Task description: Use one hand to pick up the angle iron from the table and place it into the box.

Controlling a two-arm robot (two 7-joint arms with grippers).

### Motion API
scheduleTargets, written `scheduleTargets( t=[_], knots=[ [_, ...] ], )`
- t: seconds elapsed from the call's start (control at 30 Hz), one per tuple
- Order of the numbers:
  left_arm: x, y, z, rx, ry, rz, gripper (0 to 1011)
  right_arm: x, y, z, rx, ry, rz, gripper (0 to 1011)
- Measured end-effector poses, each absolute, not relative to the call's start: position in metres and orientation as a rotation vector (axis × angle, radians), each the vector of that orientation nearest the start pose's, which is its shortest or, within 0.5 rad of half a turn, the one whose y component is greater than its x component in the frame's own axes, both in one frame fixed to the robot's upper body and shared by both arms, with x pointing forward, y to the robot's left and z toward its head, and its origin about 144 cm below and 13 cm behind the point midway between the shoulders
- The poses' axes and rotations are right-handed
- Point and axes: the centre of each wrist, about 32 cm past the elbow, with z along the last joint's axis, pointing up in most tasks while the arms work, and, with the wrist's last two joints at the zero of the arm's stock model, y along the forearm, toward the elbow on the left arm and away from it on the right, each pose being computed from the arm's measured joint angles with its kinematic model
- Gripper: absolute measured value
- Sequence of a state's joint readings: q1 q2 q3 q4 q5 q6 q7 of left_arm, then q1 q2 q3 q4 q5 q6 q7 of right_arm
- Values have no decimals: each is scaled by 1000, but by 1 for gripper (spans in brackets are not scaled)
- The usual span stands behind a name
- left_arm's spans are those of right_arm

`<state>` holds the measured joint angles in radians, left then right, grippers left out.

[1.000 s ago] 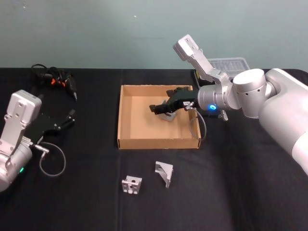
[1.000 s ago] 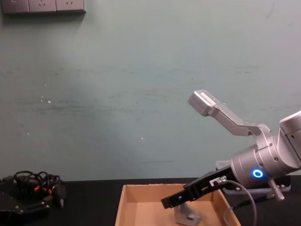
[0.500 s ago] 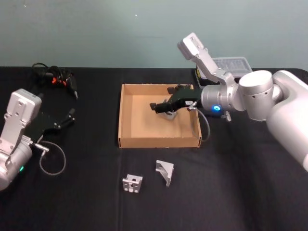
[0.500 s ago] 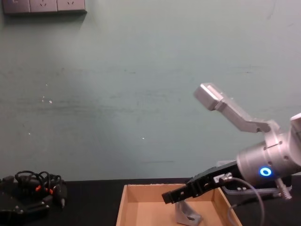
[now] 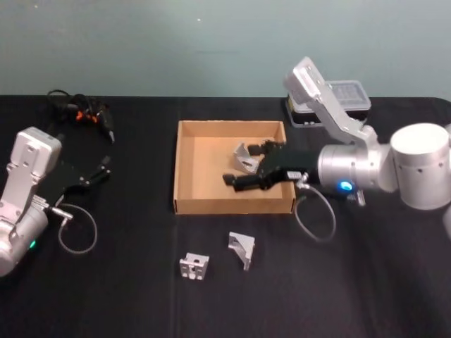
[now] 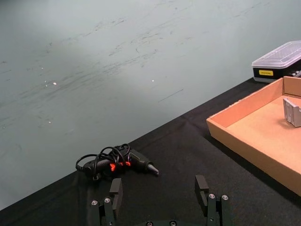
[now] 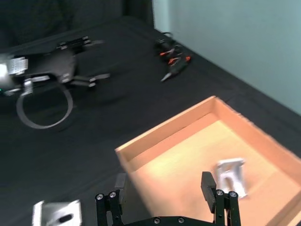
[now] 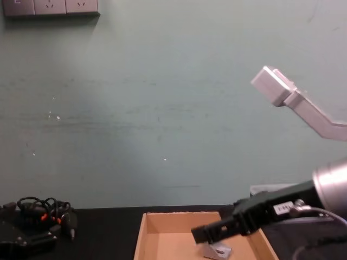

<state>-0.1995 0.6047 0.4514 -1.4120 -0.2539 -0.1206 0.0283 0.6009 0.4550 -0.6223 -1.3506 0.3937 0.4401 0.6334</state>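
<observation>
Black right hand [image 5: 241, 167] wide open, empty — angle iron [image 5: 243, 154] in box [image 5: 232, 207], apart; left hand [image 5: 102, 171] parked, open.

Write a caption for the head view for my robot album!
Open right gripper hovers over the box holding one angle iron; two more brackets wait on the table, left gripper parked aside.

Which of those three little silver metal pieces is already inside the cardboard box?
The bracket on the box floor, beside the open right gripper. The blocky piece and the angled piece sit on the black table in front.
</observation>
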Motion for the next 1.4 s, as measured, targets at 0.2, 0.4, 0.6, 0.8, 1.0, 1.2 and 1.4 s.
scheduleTargets(
  t=[0.2, 0.4, 0.6, 0.8, 1.0, 1.2, 1.4],
  knots=[
    [489, 310, 1140, 304, -285, 1248, 1011, 550, -223, 1247, -472, 116, -528, 1004],
    [489, 310, 1140, 304, -285, 1248, 1011, 536, -224, 1246, -485, 138, -464, 1004],
    [489, 310, 1140, 304, -285, 1248, 1012, 531, -226, 1243, -526, 148, -420, 1004],
    [489, 310, 1140, 305, -285, 1248, 1011, 530, -226, 1240, -573, 144, -406, 1004],
    [489, 310, 1140, 304, -285, 1248, 1012, 530, -226, 1234, -611, 161, -396, 1004],
    [489, 310, 1140, 304, -285, 1248, 1011, 531, -226, 1227, -642, 177, -391, 1004],
    [489, 310, 1140, 304, -285, 1248, 1012, 533, -224, 1223, -679, 173, -394, 1004]
  ],
)
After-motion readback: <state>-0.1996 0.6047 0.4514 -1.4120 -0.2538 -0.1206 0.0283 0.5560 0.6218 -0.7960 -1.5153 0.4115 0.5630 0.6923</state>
